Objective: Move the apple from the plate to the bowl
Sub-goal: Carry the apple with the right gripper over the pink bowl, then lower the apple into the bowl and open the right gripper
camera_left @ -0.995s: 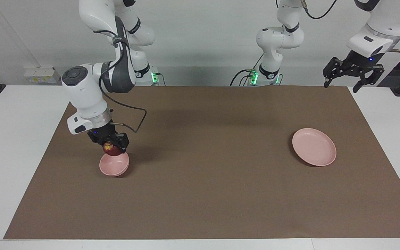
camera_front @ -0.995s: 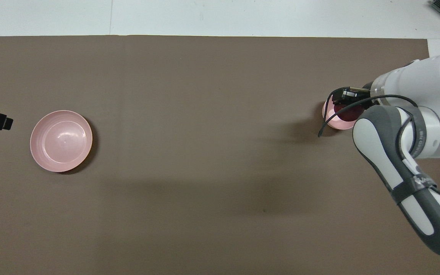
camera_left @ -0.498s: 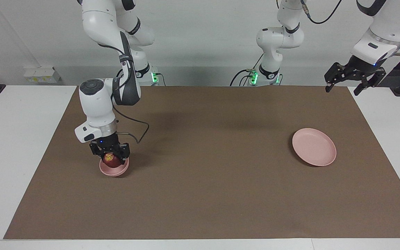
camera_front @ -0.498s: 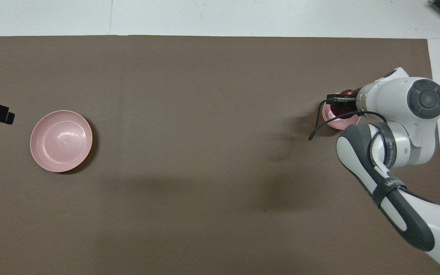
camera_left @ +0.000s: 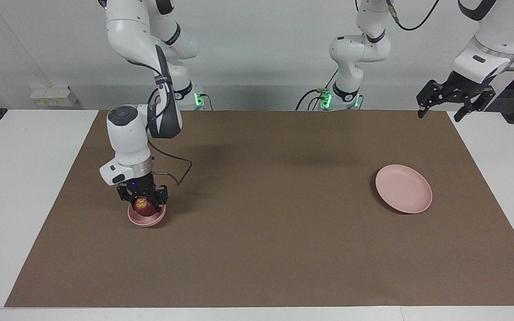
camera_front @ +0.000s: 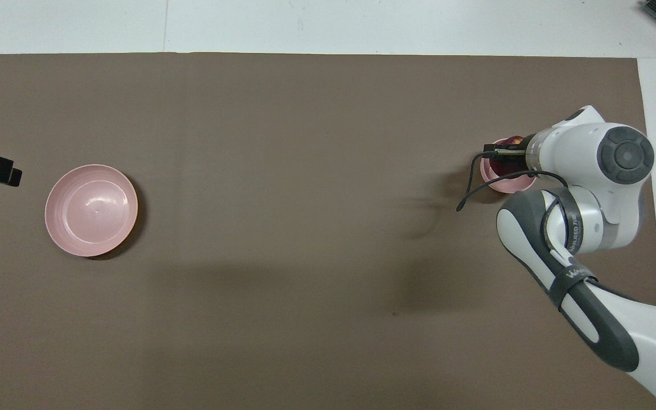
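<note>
The brown mat (camera_left: 266, 209) carries the bare plate (camera_left: 403, 188) toward the left arm's end. At the right arm's end sits the bowl (camera_left: 146, 217); directly over it the right gripper (camera_left: 143, 204) clasps the apple (camera_left: 142, 204), low inside the rim. The left gripper (camera_left: 452, 96) waits spread wide over the mat's side edge.

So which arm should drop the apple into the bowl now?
Right. The right gripper is shut on the apple, directly over the bowl. The left gripper waits at the table's other end, nearer the empty plate.
</note>
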{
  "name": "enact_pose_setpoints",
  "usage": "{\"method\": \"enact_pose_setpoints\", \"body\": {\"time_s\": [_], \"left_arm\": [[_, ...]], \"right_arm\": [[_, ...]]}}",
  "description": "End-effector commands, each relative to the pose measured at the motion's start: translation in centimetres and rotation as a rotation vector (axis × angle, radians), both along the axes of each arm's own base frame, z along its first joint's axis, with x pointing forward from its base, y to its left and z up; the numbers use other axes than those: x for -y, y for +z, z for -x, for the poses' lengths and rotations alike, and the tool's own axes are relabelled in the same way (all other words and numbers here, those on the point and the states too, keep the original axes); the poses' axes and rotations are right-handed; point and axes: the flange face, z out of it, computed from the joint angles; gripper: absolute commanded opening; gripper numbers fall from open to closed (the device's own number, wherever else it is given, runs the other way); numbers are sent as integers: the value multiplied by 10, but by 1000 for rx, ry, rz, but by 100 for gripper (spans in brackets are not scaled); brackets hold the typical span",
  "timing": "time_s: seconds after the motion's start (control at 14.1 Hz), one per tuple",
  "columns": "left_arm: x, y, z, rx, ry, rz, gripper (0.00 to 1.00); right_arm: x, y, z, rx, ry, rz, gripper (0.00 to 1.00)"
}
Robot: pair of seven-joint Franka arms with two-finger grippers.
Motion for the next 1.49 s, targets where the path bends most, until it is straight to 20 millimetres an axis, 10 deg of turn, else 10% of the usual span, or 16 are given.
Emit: {"method": "enact_pose_setpoints", "body": {"time_s": [0.0,0.92,1.42], "left_arm": [[-3,2,7,-9,15,-11,100],[-3,3,8,-7,15,-11,100],[-3,2,7,-9,15,-11,100]], "right_arm": [[4,2,3,22,18,15,97],[-5,106,-7,-142,45,71,100],[0,213,51,-240,-24,-13,100]]}}
